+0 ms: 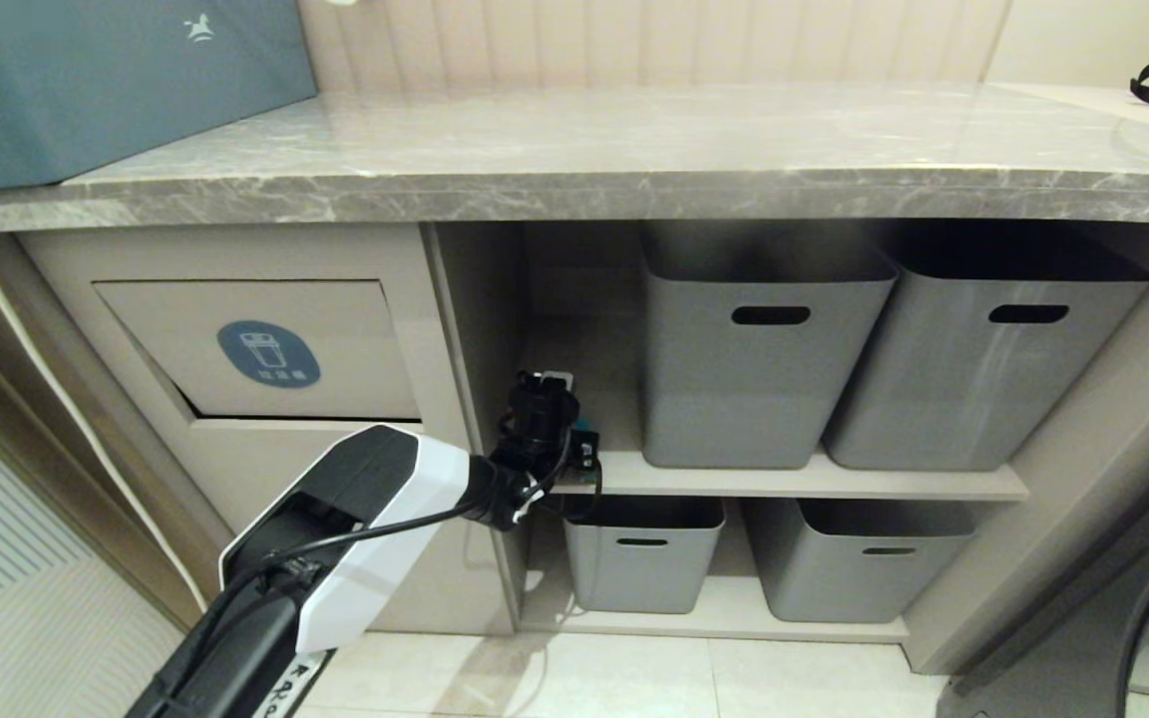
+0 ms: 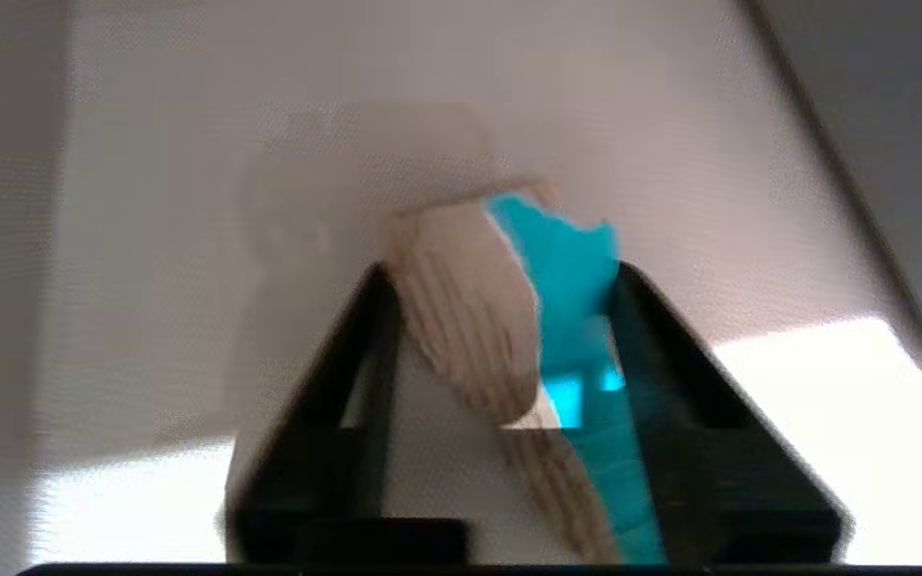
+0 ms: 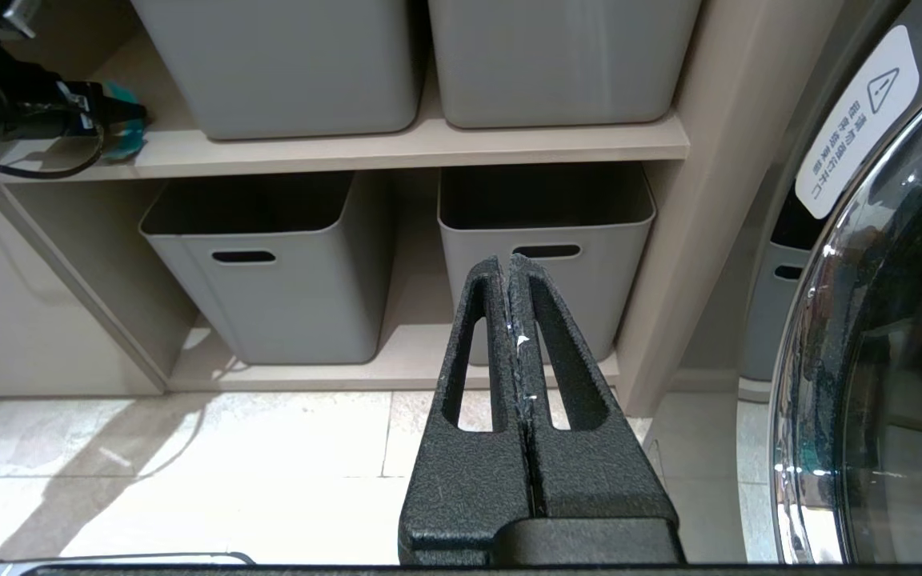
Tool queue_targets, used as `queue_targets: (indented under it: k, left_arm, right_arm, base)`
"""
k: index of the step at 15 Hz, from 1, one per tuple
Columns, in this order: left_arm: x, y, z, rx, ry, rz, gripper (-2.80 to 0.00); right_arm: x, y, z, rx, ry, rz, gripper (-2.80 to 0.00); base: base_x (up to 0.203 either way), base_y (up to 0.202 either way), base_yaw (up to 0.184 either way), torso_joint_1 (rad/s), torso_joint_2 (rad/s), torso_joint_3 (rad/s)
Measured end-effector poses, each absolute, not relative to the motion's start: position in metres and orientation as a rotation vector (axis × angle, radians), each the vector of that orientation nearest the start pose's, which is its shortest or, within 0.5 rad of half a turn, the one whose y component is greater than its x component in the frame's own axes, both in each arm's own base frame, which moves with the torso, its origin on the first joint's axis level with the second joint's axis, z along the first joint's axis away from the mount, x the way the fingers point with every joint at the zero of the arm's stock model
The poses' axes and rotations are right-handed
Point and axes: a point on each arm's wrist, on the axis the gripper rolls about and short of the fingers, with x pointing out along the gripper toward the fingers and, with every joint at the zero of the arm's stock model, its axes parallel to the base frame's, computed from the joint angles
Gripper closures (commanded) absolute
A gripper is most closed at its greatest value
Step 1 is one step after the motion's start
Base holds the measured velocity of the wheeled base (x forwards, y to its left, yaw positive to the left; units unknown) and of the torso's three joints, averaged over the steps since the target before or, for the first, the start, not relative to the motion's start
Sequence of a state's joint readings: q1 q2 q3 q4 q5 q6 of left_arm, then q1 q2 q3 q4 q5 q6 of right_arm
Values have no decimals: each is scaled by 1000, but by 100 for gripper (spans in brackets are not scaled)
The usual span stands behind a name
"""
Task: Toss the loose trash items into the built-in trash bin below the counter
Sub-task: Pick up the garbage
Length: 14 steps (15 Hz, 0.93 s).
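Head view: the left gripper (image 1: 584, 449) reaches onto the upper shelf (image 1: 784, 482), left of the grey baskets (image 1: 754, 369). Left wrist view: its jaws are half closed around the teal strip (image 2: 569, 272). Pinch fully before lifting, then carry it left to the bin flap (image 1: 265, 349). Right wrist view: the right gripper (image 3: 509, 268) hangs closed and empty.

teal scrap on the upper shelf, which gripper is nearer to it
Left. The left gripper is at the teal scrap, which sits between its fingers on the upper shelf. The right gripper hangs low above the floor, off to the scrap's right, shut and empty.
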State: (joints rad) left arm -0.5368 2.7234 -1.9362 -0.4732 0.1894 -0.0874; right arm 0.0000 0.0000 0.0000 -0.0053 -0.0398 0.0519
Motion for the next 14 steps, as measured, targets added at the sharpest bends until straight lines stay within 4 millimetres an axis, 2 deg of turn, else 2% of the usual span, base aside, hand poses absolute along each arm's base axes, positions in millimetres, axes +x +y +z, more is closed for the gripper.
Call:
queue_targets:
  k: [9, 14]
  left_arm:
    - [472, -279, 26, 22, 296, -336, 0]
    - [454, -288, 63, 12, 270, -383, 0]
  right_arm:
    - [-23, -1, 76, 52, -6, -40, 0]
    - [-23, -1, 76, 52, -6, -40, 0]
  base:
    - [0, 0, 0, 0, 0, 0]
    - [0, 0, 0, 0, 0, 0]
